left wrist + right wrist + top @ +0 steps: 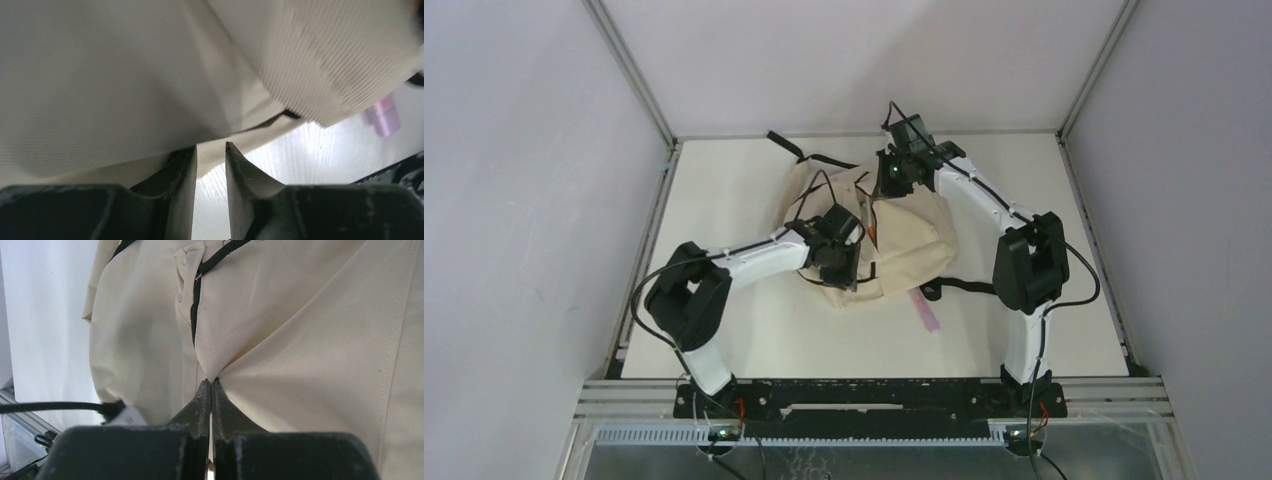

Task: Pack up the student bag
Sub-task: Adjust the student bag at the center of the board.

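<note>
My left gripper has its fingers slightly apart, tips at the near hem of the student bag, which lies in the middle of the table. My right gripper is pressed together, pinching the bag's cream fabric just below the black zipper.

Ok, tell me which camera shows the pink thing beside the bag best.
Top external: the pink thing lies in full view on the table, beside the bag on its near side. Left wrist catches only a blurred end of it near the right edge. Right wrist shows none of it.
</note>
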Controlling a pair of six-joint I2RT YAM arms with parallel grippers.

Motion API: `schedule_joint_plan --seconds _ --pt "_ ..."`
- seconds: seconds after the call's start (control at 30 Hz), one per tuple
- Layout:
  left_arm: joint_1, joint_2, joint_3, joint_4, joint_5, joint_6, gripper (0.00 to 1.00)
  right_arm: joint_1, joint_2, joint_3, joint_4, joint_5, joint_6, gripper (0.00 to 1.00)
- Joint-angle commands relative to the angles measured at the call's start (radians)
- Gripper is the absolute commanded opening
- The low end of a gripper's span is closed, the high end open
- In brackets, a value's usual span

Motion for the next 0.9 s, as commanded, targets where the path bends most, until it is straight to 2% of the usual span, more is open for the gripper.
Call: schedule_joint_plan --seconds 0.0,0.2,0.33,0.4,0.53,0.57,0.6,0.67,0.8,0.87 --pt "0.048 -0.019 0.143 0.001 -0.110 0.000 0.32 -0.011 -0.029 0.055 0.012 -0.019 0.004 0.00" --pt "0.071 0.049 0.267 -0.036 -0.145 0.027 0.34 -0.025 -0.018 0.067 0.007 -0.024 0.000 0.00" --pt "0.081 0.089 0.360 -0.133 -0.164 0.033 0.33 -0.032 -0.020 0.073 0.001 -0.028 0.005 0.00" --pt "0.081 0.013 0.319 -0.144 -0.177 0.018 0.38 -0.034 -0.030 0.067 -0.002 -0.024 -0.002 0.00" --pt "0.081 -0.191 0.182 -0.164 -0.224 -0.037 0.54 -0.035 -0.036 0.052 0.002 -0.023 -0.004 0.00" --pt "0.082 -0.228 0.141 -0.175 -0.236 -0.064 0.59 -0.034 -0.036 0.053 0.005 -0.026 -0.003 0.00" --pt "0.083 -0.258 0.100 -0.185 -0.248 -0.091 0.69 -0.034 -0.035 0.054 0.008 -0.030 -0.002 0.00" --pt "0.088 -0.306 0.013 -0.172 -0.242 -0.139 0.78 -0.029 -0.033 0.056 0.012 -0.032 -0.001 0.00" --pt "0.122 -0.352 -0.149 -0.071 -0.160 -0.241 0.83 -0.026 -0.022 0.058 0.013 -0.037 0.002 0.00" --pt "0.147 -0.358 -0.210 0.022 -0.066 -0.285 0.82 -0.025 -0.020 0.054 0.014 -0.037 0.002 0.00"
